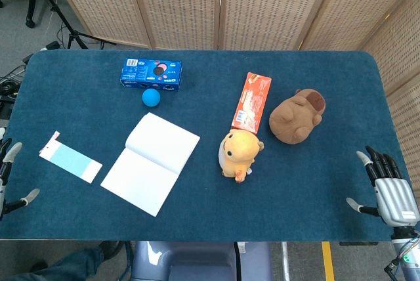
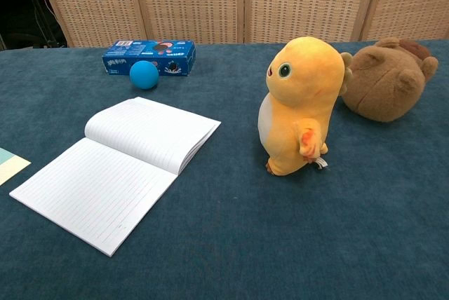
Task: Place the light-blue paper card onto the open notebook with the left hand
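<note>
On the dark blue surface (image 1: 315, 195), near-left, the light-blue paper card (image 1: 69, 160) lies flat with a white strip at its far end, just left of the open notebook (image 1: 151, 163) and not touching it. Chest view shows only a corner of the card at the left edge. Notebook lies open with blank lined pages up, angled, near side toward the left.

Left hand (image 1: 9, 179) is held above the left edge of the surface, mostly out of frame; two fingertips show, spread apart, nothing in them, so it reads as open. It is near the card but apart from it. Right hand (image 1: 387, 186) is held above the near-right edge, fingers extended and apart, thumb out to the side, holding nothing. Neither hand shows in the chest view.

Far-left: blue cookie box (image 1: 151, 73) with a blue ball (image 1: 151, 98) just in front of it, close or touching, can't tell. Centre-right: yellow plush toy (image 1: 240, 153) stands upright right of the notebook, apart from it. Orange snack box (image 1: 251, 102) lies flat just behind the yellow plush. Brown plush toy (image 1: 297, 116) lies right of the orange box. Wicker folding screens (image 1: 262, 5) stand behind the surface.
</note>
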Motion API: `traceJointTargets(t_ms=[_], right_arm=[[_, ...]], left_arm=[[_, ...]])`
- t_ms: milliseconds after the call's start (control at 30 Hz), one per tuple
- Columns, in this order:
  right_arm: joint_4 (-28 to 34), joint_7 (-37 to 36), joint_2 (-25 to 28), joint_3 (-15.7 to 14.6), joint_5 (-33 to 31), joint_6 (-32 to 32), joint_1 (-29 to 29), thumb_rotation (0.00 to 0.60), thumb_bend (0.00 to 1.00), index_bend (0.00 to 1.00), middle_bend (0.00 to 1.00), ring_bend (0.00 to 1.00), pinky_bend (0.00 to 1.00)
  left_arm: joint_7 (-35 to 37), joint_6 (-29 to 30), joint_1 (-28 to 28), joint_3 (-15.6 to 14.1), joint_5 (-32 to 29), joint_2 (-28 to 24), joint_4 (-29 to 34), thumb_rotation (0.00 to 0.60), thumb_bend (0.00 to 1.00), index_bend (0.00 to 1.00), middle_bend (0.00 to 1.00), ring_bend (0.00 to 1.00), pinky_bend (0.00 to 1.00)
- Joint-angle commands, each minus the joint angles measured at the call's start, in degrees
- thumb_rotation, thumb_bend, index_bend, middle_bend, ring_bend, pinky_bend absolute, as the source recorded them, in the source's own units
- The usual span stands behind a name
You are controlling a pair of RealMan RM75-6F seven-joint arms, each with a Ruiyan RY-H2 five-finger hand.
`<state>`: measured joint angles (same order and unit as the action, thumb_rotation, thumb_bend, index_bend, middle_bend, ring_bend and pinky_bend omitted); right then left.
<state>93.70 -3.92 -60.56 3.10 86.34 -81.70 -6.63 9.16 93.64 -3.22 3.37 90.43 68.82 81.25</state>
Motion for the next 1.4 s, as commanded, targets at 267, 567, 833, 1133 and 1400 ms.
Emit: traceJointTargets(t_ms=[267,567,833,1133,1400], right_arm=[[0.4,2.2,-0.6,0.7,-1.2,-1.7,0.8,0.6,0.0,0.0,0.0,0.0,0.0],[0.4,2.2,-0.7,0.6,-0.9,-1.4,0.8,0.6,0.0,0.0,0.0,0.0,0.0],[0.4,5.0,-1.8,1.3,-2.8,-1.0,0.6,0.6,0.0,0.0,0.0,0.0,0.0],[0.2,8.0,-3.0,2.6,-6.3,-0.3,0.4,0.6,0.0,0.0,0.0,0.0,0.0],[0.0,8.3,-3.1,3.0,-7.2,0.2,0.2,0.6,0.0,0.0,0.0,0.0,0.0]], left_arm=[[-1.1,-2.2,-0.4,-0.3,-0.9,-0.2,0.3,0.6,0.0,0.0,0.0,0.0,0.0],[3.0,-20.9,-9.8,-1.8,-1.1,-1.8,-4.0,0.6,0.0,0.0,0.0,0.0,0.0],[10.4,-34.8,-20.8,-4.1,4.4,-1.5,-16.1,0.6,0.0,0.0,0.0,0.0,0.0],[14.9,-33.3,-24.1,-7.1,9.6,5.1,-31.4,0.6,0.0,0.09,0.0,0.0,0.0],[16.2,-34.2,-25.8,-9.5,11.1,9.0,-37.7,0.6,0.0,0.17,0.0,0.0,0.0]])
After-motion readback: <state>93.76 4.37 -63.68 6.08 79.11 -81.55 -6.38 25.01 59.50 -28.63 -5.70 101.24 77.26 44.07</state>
